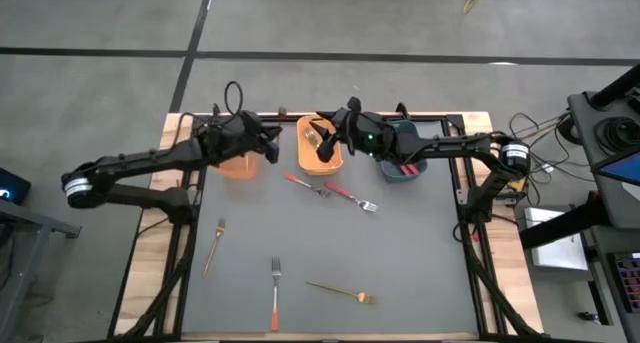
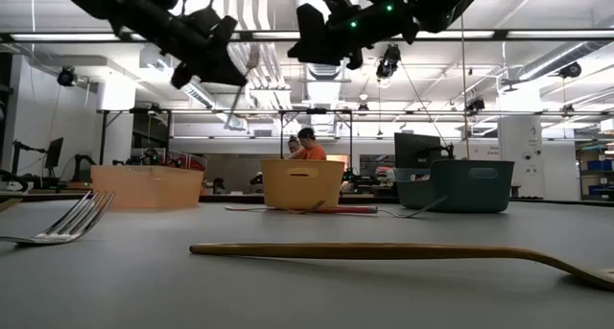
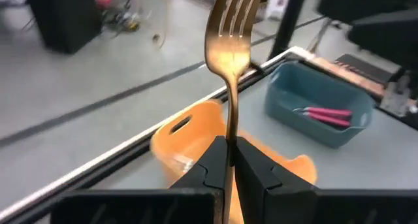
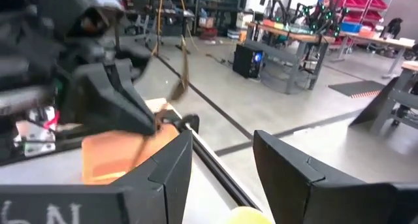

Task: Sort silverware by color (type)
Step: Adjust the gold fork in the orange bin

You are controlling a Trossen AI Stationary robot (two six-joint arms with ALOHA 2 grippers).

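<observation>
The sorting looked partly done: pink-handled forks (image 3: 324, 114) already lay in the blue bin (image 1: 404, 163) at upper centre-right of the high view, while five forks remained on the grey table (image 1: 420, 263), among them a gold fork (image 1: 340, 290) lying almost crosswise at lower centre. The left gripper (image 3: 230, 160) (fingers pinched tight) held another gold fork (image 3: 230, 38) by its handle, long axis upright and tines up, above the gap between the pale orange bin (image 1: 238, 166) at upper left and the orange bin. The right gripper (image 4: 222, 162) hung part open and empty over the orange bin (image 1: 320, 155).

The gold fork (image 3: 228, 48) shines like polished metal, the tabletop (image 1: 400, 263) is matt grey with pale wooden edges (image 1: 150, 253), the bins (image 2: 303, 183) look like smooth plastic, and the left gripper (image 3: 227, 160) is matt black.
</observation>
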